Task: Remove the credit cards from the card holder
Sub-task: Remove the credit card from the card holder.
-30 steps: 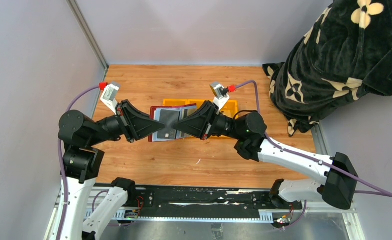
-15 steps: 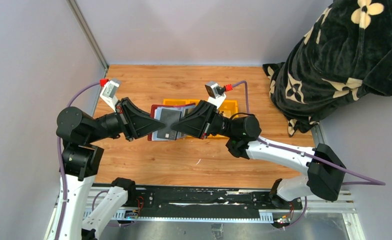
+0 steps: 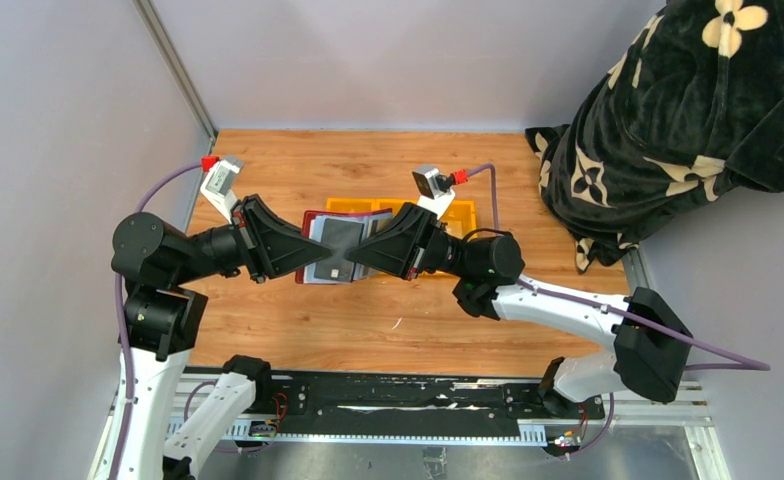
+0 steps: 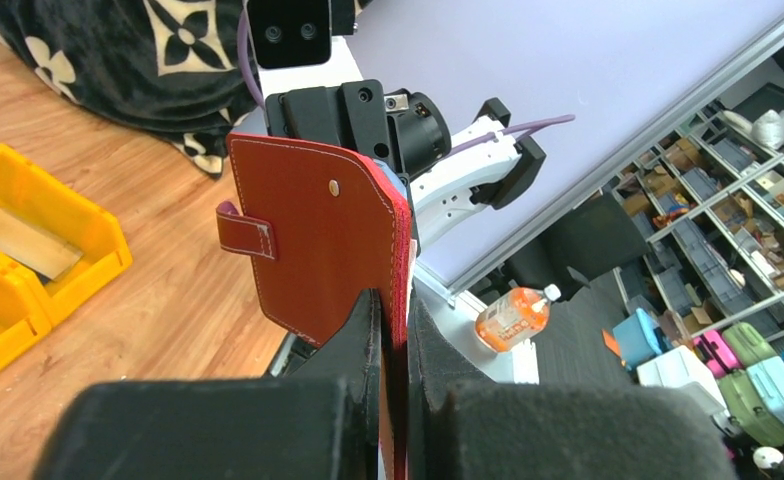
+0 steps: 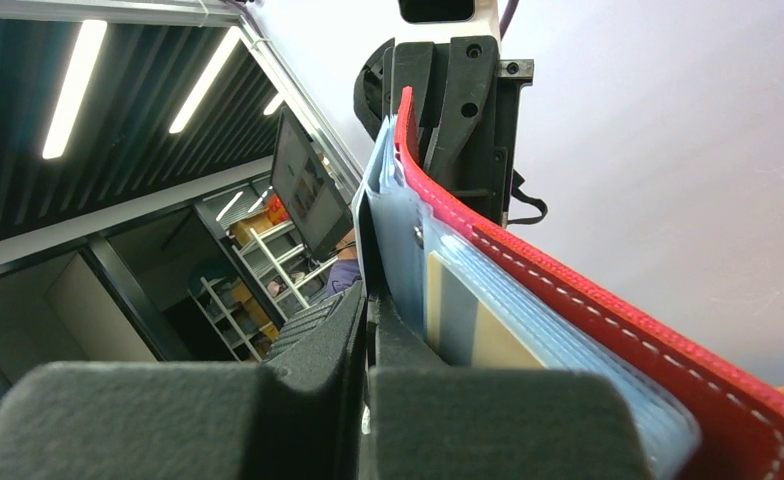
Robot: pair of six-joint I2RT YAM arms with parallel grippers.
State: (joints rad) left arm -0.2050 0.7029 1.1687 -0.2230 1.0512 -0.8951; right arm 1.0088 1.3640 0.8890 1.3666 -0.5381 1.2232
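The maroon card holder hangs open above the table between my two grippers. My left gripper is shut on the edge of its cover, and the closure tab sticks out to the left. My right gripper is shut on the outermost sleeve leaf, which carries a dark grey credit card. I cannot tell whether the card itself is pinched. A tan-gold credit card shows inside the blue-grey sleeves, next to the red cover.
A yellow tray stands just behind the holder; a tan card lies in one of its compartments. A black flowered blanket is heaped at the back right. Grey walls close in the left and back.
The right arm's elbow has swung left and its gripper has shifted slightly left against the holder. The left arm and the holder have stayed in place.
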